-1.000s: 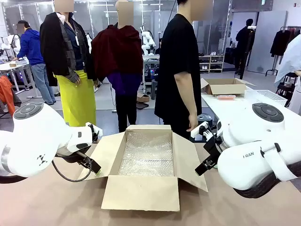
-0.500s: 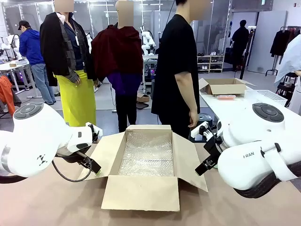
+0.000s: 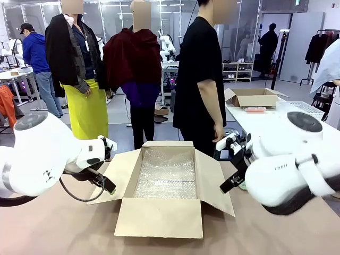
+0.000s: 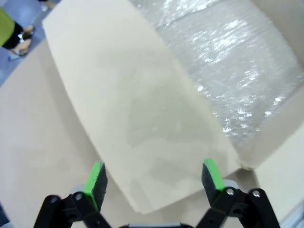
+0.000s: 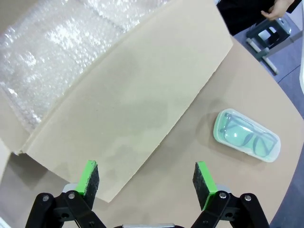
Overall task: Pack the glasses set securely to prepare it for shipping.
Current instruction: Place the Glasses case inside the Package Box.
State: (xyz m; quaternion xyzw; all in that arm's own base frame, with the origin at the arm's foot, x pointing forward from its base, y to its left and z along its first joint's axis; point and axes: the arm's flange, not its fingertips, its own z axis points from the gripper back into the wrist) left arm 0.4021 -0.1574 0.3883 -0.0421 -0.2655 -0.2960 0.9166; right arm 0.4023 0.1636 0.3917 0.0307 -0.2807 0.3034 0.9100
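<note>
- Our left gripper [image 4: 154, 176] hangs with its jaws spread wide and empty above the left flap [image 4: 142, 118], near its outer edge.
- Our right gripper [image 5: 145, 180], equally wide and empty, hovers over the right flap [image 5: 133, 95] at its edge.
- The glasses lie unwrapped in their mint-green case on the bench [image 5: 190, 142], beside that flap but apart from it, with bare bench around them.
- The box [image 3: 159, 215] stands open, lined with bubble wrap [image 3: 166, 175].

The box [image 3: 159, 218] sits mid-table [image 3: 53, 228], with bubble wrap [image 3: 167, 178] in it. At its left flap is the left pincer [image 4: 152, 176], at its right flap the right pincer [image 5: 147, 183]. The glasses [image 5: 244, 135] lie right of the box, and a person [image 3: 201, 79] stands at the far side.
</note>
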